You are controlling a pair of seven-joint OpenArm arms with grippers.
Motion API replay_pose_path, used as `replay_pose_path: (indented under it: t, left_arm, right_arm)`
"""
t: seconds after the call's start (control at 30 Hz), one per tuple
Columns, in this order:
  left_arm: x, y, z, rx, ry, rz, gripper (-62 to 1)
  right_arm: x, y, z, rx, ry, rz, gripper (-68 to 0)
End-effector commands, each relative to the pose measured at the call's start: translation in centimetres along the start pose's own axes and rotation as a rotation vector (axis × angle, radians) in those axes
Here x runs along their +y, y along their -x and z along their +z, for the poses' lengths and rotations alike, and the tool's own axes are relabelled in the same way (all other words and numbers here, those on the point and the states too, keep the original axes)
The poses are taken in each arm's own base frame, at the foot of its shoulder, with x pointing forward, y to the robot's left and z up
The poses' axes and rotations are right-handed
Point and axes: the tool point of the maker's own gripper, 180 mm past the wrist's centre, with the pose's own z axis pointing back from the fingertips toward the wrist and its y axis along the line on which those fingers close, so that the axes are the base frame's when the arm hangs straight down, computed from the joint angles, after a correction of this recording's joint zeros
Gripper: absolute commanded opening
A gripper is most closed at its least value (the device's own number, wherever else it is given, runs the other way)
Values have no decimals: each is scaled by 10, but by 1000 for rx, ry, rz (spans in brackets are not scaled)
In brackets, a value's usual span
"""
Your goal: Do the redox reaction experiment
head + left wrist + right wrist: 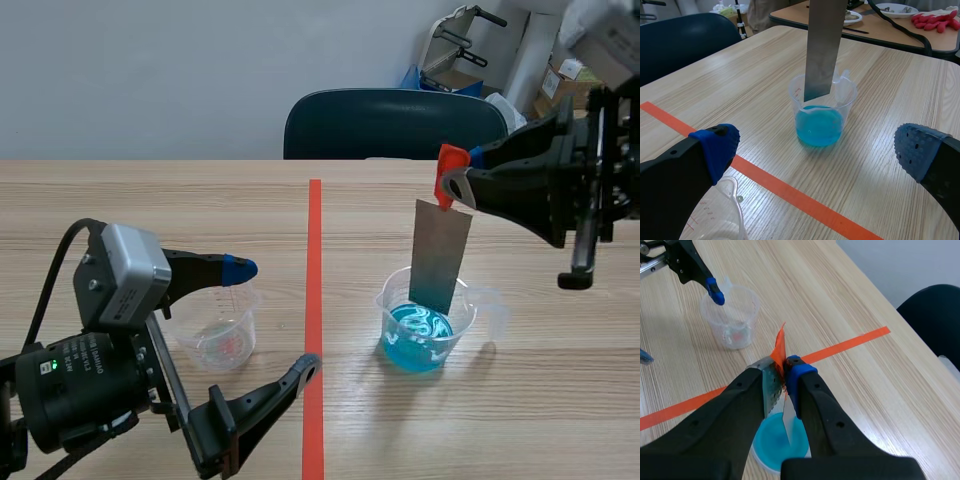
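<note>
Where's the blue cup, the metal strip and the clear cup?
blue cup [425, 352]: scene view, right of the tape line.
metal strip [440, 255]: scene view, its middle.
clear cup [215, 345]: scene view, left of the tape line.

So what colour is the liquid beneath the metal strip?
The liquid is blue, clearest in the left wrist view.

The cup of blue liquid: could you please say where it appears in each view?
Scene view: the cup of blue liquid stands right of the tape line, the metal strip reaching into it.
Left wrist view: cup ahead of the open left gripper, beyond the tape line.
Right wrist view: cup under the right gripper, partly hidden.
Shared landmark: the tape line.
</note>
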Motion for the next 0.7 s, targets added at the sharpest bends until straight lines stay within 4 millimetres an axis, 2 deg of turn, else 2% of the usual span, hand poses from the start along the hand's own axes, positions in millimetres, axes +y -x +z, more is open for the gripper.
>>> replay_pose_path:
  t: [0.0, 0.3, 0.67]
  left_arm:
    - [-3, -11, -4, -41, 8, 2, 14]
    - [-3, -11, -4, -41, 8, 2, 14]
    - [-3, -11, -4, -41, 8, 2, 14]
  right_arm:
    - [-3, -5, 0, -32, 2, -5, -669]
    - [0, 25, -9, -22, 11, -27, -669]
    - [-4, 52, -11, 0, 38, -24, -669]
